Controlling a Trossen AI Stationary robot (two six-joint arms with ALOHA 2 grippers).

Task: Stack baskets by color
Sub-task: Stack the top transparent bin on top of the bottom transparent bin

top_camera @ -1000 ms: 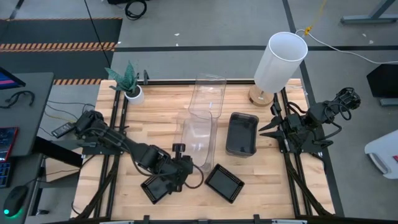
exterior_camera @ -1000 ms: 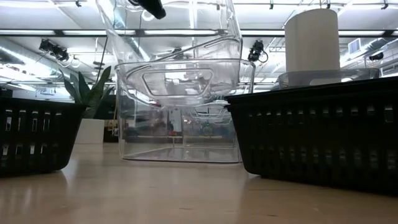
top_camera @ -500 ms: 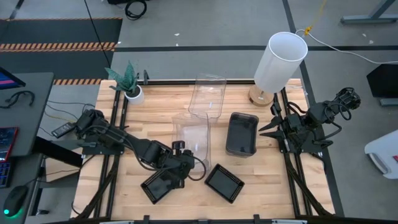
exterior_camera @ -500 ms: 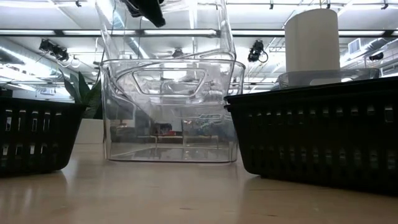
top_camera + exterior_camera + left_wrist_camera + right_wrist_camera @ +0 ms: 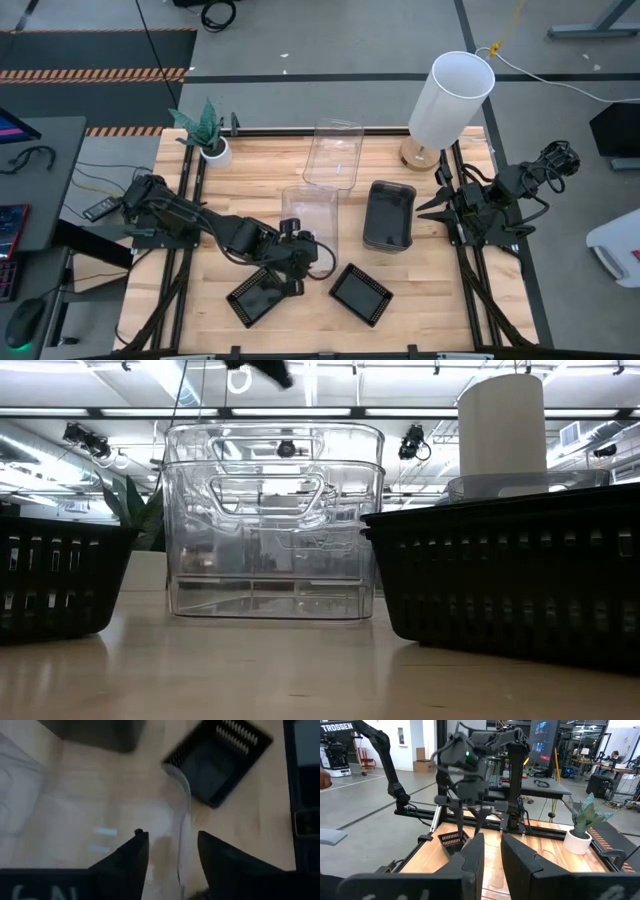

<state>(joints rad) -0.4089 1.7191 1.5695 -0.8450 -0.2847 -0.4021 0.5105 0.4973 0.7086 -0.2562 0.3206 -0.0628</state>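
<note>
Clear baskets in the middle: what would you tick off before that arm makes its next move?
1. Upper clear basket sits level inside the lower clear basket: ok.
2. Fully seated: cannot tell.
3. Left pincer opened: ok.
4. Left pincer away from the basket rim: not ok, the rim passes between its fingers.
5. Third clear basket upright, nothing on it: ok.
6. Right pincer off at the table's right side: ok.

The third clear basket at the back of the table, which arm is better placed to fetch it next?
Probably left. The left tool is open over the nested clear baskets, with the back clear basket just beyond. The right tool is parked at the table's right edge, past the grey basket.
</note>
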